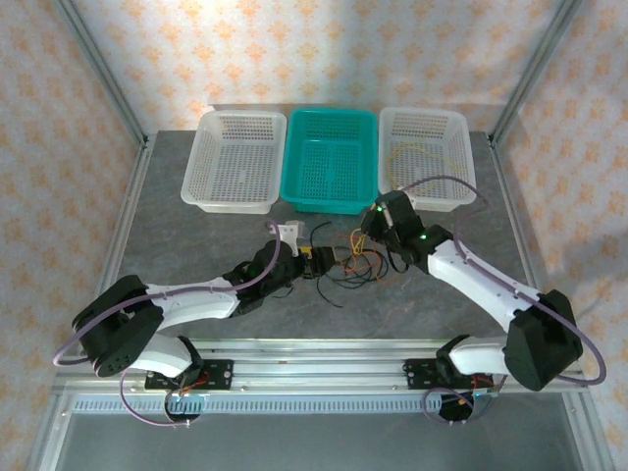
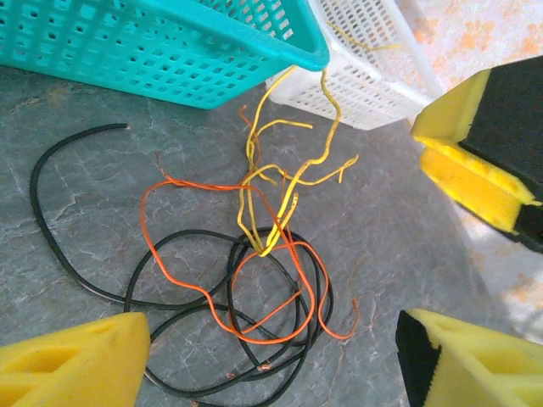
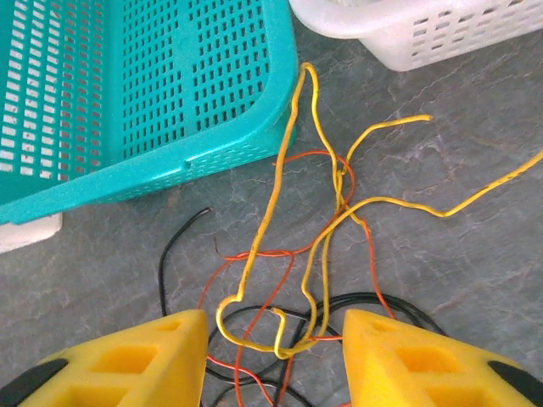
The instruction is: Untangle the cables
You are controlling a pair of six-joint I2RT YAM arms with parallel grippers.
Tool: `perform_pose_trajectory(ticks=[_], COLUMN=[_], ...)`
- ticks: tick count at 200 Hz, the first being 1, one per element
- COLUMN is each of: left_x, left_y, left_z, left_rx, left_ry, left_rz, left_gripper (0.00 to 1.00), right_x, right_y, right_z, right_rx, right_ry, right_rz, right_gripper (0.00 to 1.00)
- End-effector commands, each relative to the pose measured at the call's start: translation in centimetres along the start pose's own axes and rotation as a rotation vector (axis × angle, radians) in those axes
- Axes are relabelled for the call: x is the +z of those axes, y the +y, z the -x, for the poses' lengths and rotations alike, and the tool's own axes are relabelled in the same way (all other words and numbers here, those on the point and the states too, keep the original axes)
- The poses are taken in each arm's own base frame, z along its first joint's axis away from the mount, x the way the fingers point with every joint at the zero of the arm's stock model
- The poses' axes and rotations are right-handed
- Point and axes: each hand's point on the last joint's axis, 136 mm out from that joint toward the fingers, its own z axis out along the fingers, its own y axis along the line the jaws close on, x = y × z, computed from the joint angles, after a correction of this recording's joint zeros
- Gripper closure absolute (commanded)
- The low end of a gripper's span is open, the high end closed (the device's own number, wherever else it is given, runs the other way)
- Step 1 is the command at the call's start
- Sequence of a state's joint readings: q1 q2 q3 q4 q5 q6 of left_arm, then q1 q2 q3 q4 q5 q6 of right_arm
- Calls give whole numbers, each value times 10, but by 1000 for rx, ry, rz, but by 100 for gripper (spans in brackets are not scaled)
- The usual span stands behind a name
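Right wrist, fingers [image 3: 127, 360] half-open, yellow cable [image 3: 399, 203] btwn

Walls [image 1: 324, 59] on 3 sides (back, L, R): cream-pink wallpaper w/ repeating orange flower-like pattern. 2 silver metal posts slant up and outward from the tabletop's far corners: L post [image 1: 101, 69], R post [image 1: 535, 71]. Tabletop [image 1: 196, 245] is dark grey, stone-look w/ pale veins; wrist views show the same marbling close up. Thin metal side rail [image 1: 116, 226] along L edge, a matching one along R edge. At near edge: wide aluminium rail [image 1: 324, 358], then white perforated strip [image 1: 324, 404], then plain grey surface [image 1: 294, 446]. Light even, diffuse; shadows soft.
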State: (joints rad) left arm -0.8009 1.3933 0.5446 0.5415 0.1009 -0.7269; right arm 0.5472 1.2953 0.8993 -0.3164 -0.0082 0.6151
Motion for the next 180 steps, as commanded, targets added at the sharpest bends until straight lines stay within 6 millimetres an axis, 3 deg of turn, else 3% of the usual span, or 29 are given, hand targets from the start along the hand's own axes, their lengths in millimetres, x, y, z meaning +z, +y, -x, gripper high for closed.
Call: perform_pose_trajectory(ticks=[1,33,85,120,180], left_x=[-9,-9,-6,-2,2], left_y=[-21,-19,-19,-21,-20], left_z=[22,25,27,24,22], left_rx=[-72,-78,-57,-67,-46], left_ry=[-71,-74,-75,-62,-54], left_rz=[-118,-114,-102,-121,-112], left_gripper=[23,24,24,25,25], right_x=[8,25,46,52,58], right_y=[6,4,5,8,11], right_z=[6,1,0,2,7], right_rx=[66,18,-8,-1,3], right_ry=[-41,-15,-11,-23,-36], right_rz=[24,-21,-37,-27,-30], right_gripper=[53,46,47,52,70])
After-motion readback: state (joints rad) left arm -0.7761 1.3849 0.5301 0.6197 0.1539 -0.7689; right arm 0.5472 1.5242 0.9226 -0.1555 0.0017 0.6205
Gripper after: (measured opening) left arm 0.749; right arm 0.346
